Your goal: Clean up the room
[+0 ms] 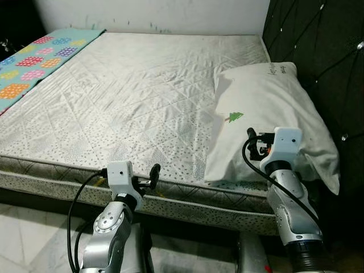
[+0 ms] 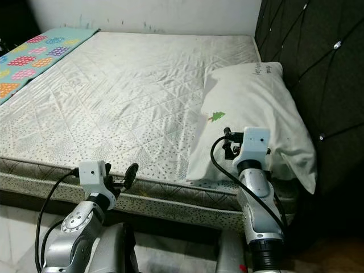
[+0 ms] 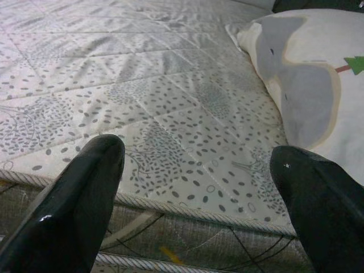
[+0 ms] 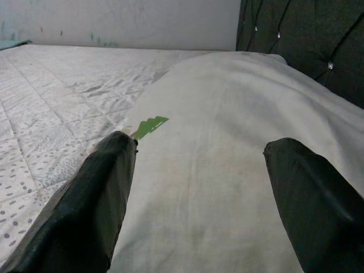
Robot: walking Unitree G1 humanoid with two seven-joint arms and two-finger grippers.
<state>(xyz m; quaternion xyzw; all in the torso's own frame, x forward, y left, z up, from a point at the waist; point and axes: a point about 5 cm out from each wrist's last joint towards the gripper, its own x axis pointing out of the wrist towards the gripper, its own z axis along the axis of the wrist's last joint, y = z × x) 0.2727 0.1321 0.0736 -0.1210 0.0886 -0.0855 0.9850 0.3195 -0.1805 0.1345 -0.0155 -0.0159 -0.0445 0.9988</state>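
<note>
A white pillow point(image 1: 267, 108) with a small green tree print lies on the right side of the bare quilted mattress point(image 1: 131, 85), against the dark headboard. My right gripper point(image 1: 254, 143) hovers at the pillow's near end. In the right wrist view it point(image 4: 199, 153) stands open, with the pillow point(image 4: 216, 131) spread out between and beyond its fingers. My left gripper point(image 1: 149, 177) is at the mattress's front edge, left of the pillow. It point(image 3: 199, 153) is open with nothing between its fingers, facing the piped mattress edge point(image 3: 187, 207).
A colourful dotted blanket point(image 1: 34, 62) lies over the far left corner of the bed. The tufted dark headboard point(image 1: 318, 45) rises along the right side. A white wall point(image 1: 170, 14) stands behind the bed. Pale tiled floor point(image 1: 34, 239) shows below the bed's front edge.
</note>
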